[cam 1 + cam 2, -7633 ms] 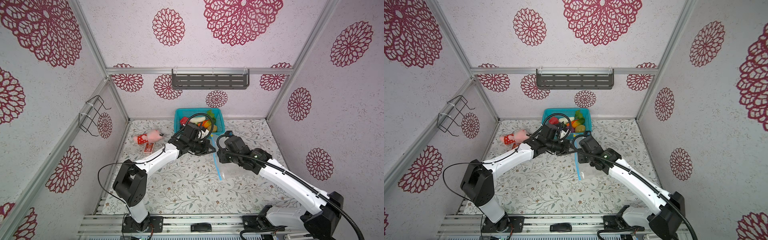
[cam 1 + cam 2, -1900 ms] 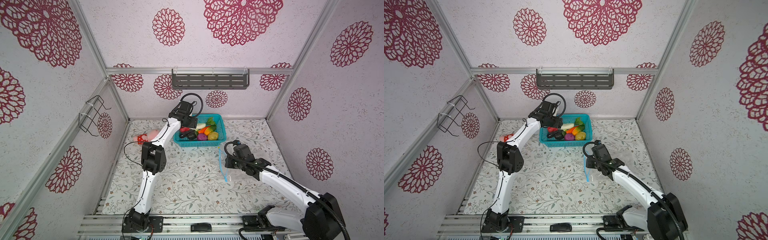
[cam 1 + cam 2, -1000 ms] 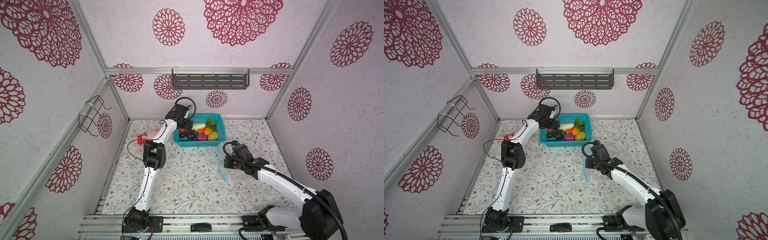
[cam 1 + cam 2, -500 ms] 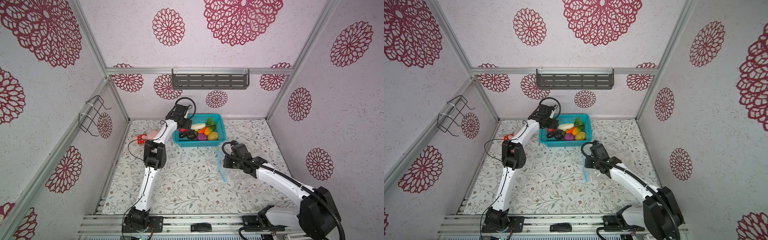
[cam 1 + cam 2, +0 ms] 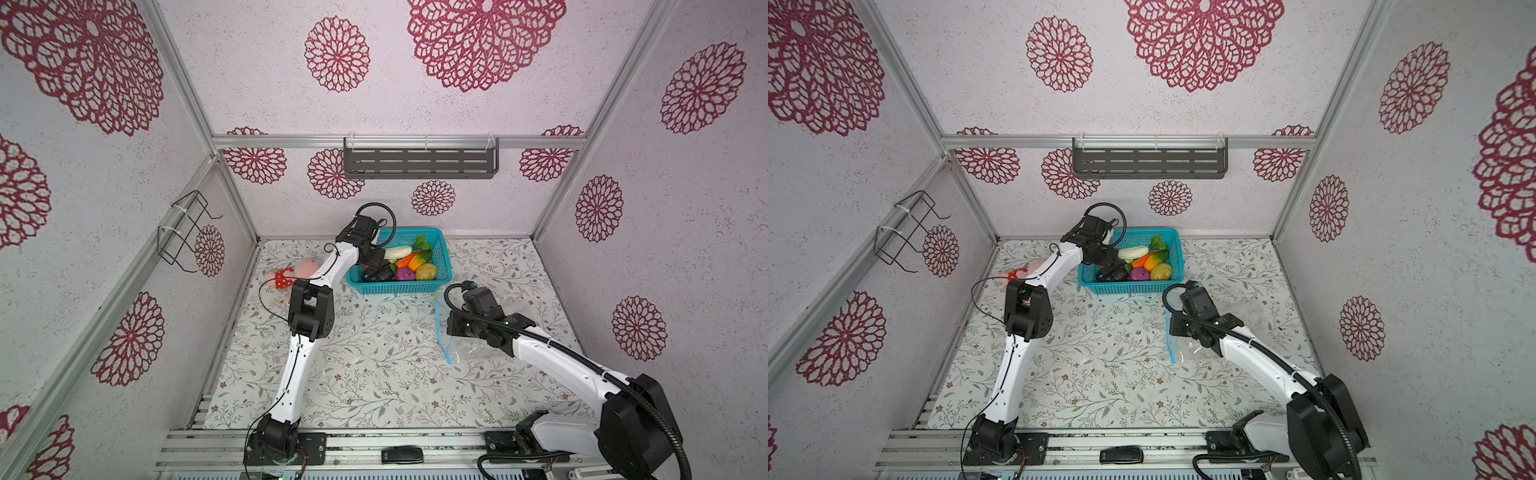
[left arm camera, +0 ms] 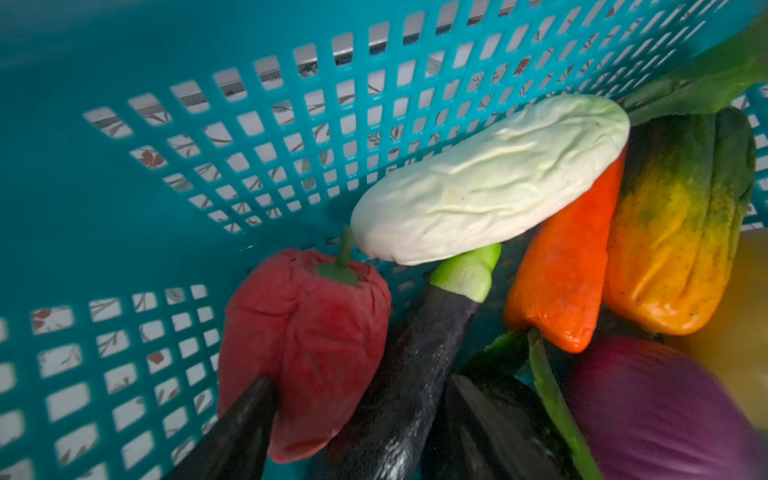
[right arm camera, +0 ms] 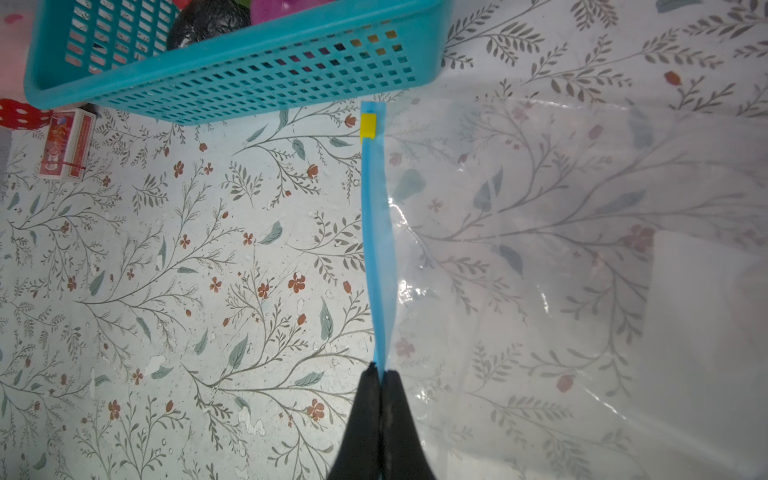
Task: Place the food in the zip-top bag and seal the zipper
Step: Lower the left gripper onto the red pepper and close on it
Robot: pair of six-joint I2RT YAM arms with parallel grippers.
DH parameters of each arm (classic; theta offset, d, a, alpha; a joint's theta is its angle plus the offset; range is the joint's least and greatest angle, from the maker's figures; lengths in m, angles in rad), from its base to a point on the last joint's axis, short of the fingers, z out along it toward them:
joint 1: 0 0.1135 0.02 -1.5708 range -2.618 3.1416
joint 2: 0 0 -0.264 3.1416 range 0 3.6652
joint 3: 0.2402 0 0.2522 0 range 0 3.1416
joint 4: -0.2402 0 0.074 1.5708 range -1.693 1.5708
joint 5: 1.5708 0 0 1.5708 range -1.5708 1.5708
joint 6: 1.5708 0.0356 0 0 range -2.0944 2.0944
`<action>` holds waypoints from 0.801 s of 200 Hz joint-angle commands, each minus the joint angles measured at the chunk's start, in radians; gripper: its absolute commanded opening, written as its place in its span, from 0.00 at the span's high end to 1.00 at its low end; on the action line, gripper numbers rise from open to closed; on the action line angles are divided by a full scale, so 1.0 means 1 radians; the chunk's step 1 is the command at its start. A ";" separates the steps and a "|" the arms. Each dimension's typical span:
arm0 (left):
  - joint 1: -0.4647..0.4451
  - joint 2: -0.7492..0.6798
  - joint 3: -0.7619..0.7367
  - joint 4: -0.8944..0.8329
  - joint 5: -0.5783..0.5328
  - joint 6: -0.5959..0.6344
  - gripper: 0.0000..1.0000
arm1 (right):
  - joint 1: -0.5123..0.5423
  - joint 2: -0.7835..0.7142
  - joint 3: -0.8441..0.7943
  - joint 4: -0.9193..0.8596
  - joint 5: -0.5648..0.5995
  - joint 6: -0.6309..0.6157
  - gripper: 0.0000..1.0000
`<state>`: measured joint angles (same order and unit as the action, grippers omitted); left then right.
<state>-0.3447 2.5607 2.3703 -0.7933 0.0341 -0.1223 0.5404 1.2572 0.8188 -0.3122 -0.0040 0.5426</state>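
The food lies in a teal mesh basket. My left gripper is down in its left end, jaws still wide. The red pepper and the dark eggplant lie between its fingers, one of which touches the pepper. A napa cabbage, a carrot and a purple onion lie beside them. The clear zip-top bag lies flat on the mat to the right. My right gripper is shut on its light-blue zipper.
A yellow slider sits at the zipper's end near the basket. A pink plush toy and a small red box lie left of the basket. A grey shelf and a wire rack hang on the walls.
The left gripper has settled a little lower among the food and its jaws have widened. The right gripper has kept its pinch on the zipper almost in place.
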 commanded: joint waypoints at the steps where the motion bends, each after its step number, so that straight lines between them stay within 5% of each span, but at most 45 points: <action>1: -0.017 -0.069 -0.041 -0.037 0.022 -0.019 0.29 | 0.003 -0.040 0.022 0.000 0.010 0.007 1.00; 51: -0.017 -0.072 -0.022 -0.019 0.010 -0.021 0.26 | 0.003 -0.036 0.016 0.017 0.001 0.007 1.00; 90: -0.016 -0.071 -0.026 0.084 -0.206 -0.038 0.25 | 0.004 -0.023 0.013 0.027 -0.008 0.007 1.00; 160: -0.001 0.020 0.058 0.070 -0.181 -0.066 0.23 | 0.004 -0.017 0.031 0.007 0.005 -0.006 1.00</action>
<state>-0.3523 2.5351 2.4107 -0.7364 -0.1497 -0.1726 0.5419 1.2419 0.8188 -0.3111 -0.0044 0.5419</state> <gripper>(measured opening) 0.765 0.056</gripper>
